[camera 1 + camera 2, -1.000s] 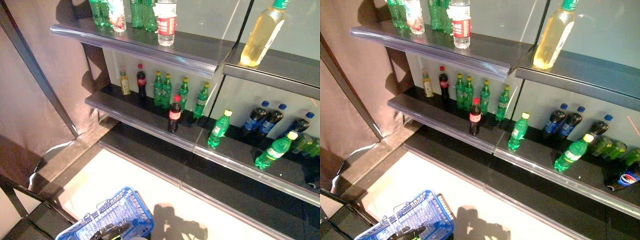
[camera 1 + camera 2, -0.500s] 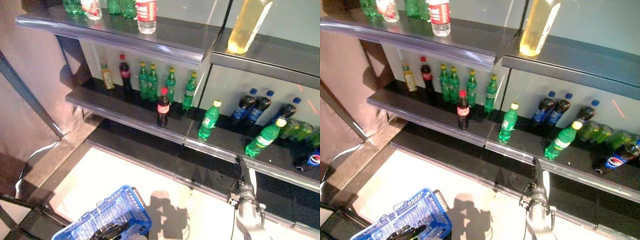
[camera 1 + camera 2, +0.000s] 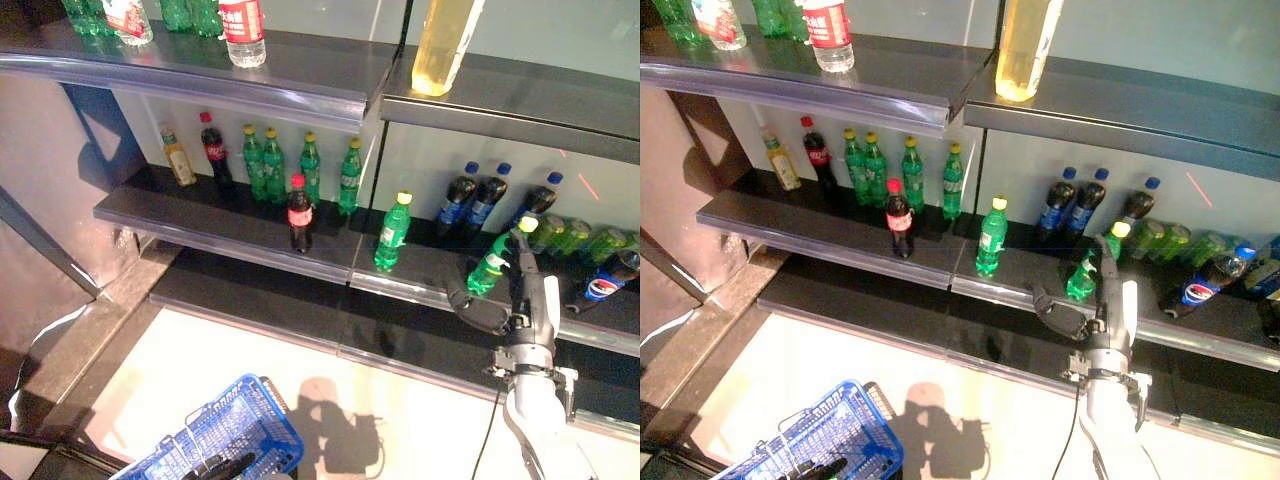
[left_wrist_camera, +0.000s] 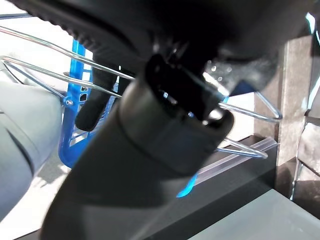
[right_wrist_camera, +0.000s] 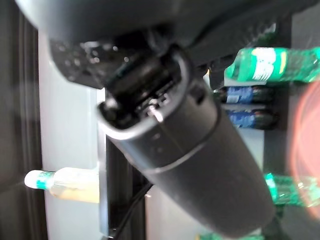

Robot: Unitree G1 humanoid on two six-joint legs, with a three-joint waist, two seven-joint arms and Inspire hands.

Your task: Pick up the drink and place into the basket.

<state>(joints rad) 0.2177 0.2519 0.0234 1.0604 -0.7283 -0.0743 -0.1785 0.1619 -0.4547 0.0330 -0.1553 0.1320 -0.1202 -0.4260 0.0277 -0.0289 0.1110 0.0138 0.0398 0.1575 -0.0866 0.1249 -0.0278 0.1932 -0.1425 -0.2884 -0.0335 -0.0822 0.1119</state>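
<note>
A green drink bottle (image 3: 490, 270) with a yellow cap leans tilted on the lower right shelf. My right hand (image 3: 515, 318) is raised just in front of it and open. Its straight fingers (image 3: 528, 275) stand beside the bottle's cap end and the thumb (image 3: 468, 303) reaches under its base. Nothing is gripped. The same bottle (image 5: 270, 65) shows past the hand in the right wrist view. My left hand (image 3: 225, 466), at the bottom of the view, is shut on the wire handle (image 4: 45, 47) of the blue basket (image 3: 240, 420).
The dark shelf (image 3: 230, 235) carries a cola bottle (image 3: 299, 212), an upright green bottle (image 3: 392, 232), a row of green bottles (image 3: 290, 170) and blue-capped dark bottles (image 3: 470, 200). On the top shelf stand a yellow drink (image 3: 445, 40) and a water bottle (image 3: 243, 30).
The camera has swung right along the shelves. My right arm has come up from below the shelf edge to the tilted green bottle. The basket stays in my left hand.
</note>
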